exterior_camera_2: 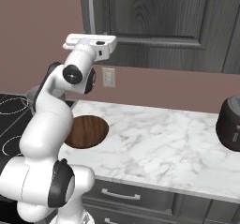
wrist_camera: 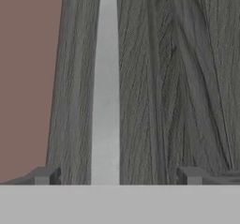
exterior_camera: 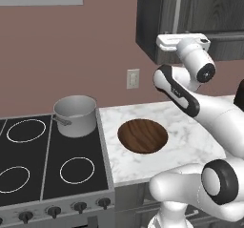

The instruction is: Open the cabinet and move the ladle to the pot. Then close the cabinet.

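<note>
so the gripper (wrist_camera: pixel 115 176) is wide open, straddling the cabinet (wrist_camera: pixel 178 78) door's handle (wrist_camera: pixel 106 92), probably lining up to grab and pull.

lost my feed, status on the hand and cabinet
Hand open, straddling the cabinet handle. Cabinet door shut. Nothing in the way.

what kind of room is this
A kitchen, rendered rather than real by the look of it: a black stovetop with a metal pot on it, a marble counter, and a dark wood-grain wall cabinet above.
</note>
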You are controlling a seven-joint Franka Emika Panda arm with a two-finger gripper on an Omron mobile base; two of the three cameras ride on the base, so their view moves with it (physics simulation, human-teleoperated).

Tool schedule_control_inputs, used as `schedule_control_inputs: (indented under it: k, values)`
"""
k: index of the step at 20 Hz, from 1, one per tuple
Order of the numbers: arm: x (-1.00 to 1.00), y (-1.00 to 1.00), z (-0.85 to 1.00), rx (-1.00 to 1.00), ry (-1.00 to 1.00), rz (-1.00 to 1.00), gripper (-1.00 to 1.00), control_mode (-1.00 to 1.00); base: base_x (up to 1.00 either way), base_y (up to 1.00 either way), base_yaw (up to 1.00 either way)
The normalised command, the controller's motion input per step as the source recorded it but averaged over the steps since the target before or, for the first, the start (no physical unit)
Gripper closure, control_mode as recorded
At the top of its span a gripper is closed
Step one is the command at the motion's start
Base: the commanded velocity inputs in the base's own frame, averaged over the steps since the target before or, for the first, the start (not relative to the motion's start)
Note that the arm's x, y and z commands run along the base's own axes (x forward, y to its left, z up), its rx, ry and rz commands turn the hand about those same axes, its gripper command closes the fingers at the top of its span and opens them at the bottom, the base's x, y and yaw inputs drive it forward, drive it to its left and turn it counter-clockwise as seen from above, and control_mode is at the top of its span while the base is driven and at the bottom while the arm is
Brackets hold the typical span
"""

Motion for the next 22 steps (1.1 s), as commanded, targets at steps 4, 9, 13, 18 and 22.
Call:
schedule_control_inputs:
  k: [4, 9, 13, 18, 22]
  values:
    - [0.30, 0.02, 0.00, 0.00, 0.03, 0.00, -1.00, -1.00, 0.00, 0.00, 0.00]
    - [0.39, 0.06, 0.00, 0.00, 0.03, 0.00, -1.00, -1.00, 0.00, 0.00, 0.00]
    - [0.44, 0.14, 0.00, 0.00, 0.04, 0.00, -1.00, -1.00, 0.00, 0.00, 0.00]
    - [0.41, 0.19, -0.01, 0.00, 0.04, 0.00, 1.00, -1.00, 0.00, 0.00, 0.00]
    - [0.04, 0.03, 0.00, 0.00, 0.01, 0.00, 1.00, -1.00, 0.00, 0.00, 0.00]
